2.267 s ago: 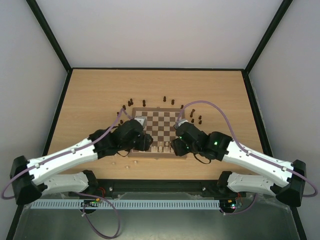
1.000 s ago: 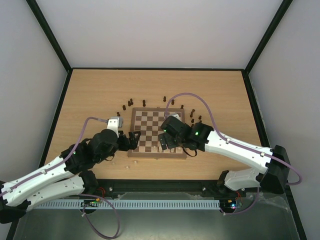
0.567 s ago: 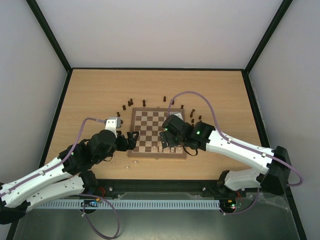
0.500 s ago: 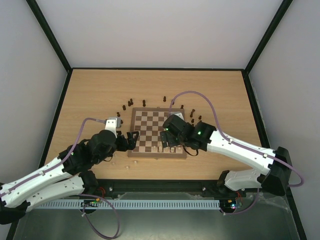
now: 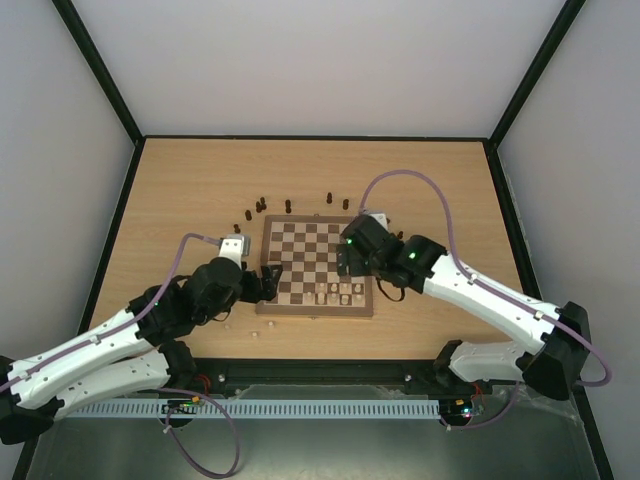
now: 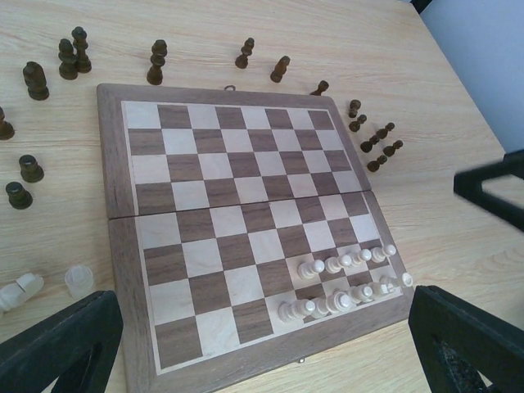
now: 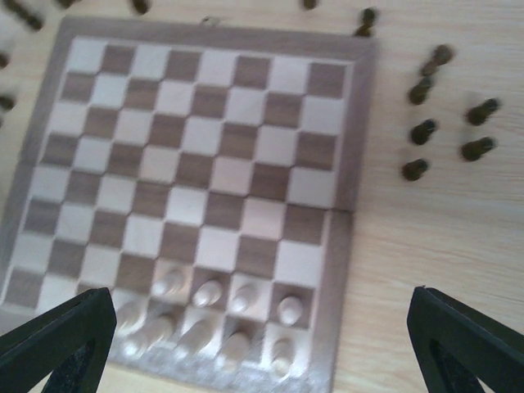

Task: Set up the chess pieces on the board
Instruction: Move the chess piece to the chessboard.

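Note:
The board (image 5: 312, 262) lies mid-table and fills the left wrist view (image 6: 205, 176) and the blurred right wrist view (image 7: 205, 147). Several cream chess pieces (image 5: 340, 292) stand in two rows at its near right corner, also in the left wrist view (image 6: 344, 282) and the right wrist view (image 7: 213, 315). Dark chess pieces (image 5: 288, 206) stand on the table round the board's far and side edges (image 6: 155, 61). My left gripper (image 5: 268, 280) is open and empty at the board's near left edge (image 6: 262, 352). My right gripper (image 5: 347, 256) is open and empty above the board's right half (image 7: 262, 348).
Two cream pieces (image 6: 49, 286) lie on the tabletop left of the board's near corner, also in the top view (image 5: 240, 328). A cluster of dark pieces (image 7: 446, 123) stands right of the board. Black frame rails edge the table (image 5: 130, 200).
My right gripper has drawn back from the board's near right rows toward the far right, leaving the cream pieces standing. My left arm pulled back left, then edged toward the board's near left corner.

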You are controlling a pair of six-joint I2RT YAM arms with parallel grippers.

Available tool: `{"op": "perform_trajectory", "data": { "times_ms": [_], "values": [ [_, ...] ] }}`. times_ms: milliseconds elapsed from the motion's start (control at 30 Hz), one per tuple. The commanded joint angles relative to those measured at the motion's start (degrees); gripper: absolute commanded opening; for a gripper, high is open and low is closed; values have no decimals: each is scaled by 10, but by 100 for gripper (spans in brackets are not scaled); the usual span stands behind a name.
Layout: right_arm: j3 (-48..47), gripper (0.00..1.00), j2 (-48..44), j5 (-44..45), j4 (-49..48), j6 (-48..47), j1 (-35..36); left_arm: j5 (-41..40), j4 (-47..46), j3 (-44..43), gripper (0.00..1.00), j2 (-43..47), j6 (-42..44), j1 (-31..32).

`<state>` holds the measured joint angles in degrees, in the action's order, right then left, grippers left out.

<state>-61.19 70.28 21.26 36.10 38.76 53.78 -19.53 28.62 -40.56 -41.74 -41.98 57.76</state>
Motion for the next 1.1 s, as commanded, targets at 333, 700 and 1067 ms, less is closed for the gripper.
{"op": "perform_trajectory", "data": {
  "times_ms": [333,700,1067],
  "values": [
    [46,99,-36,-45,-37,-50,-112,21,1,-10,99,-22,2,-21],
    [55,99,-49,-69,-40,-71,-112,30,17,-1,99,-27,-13,-58],
    [68,99,-58,-70,-44,-75,-112,41,10,1,99,-40,-10,-74]
  ]
}}
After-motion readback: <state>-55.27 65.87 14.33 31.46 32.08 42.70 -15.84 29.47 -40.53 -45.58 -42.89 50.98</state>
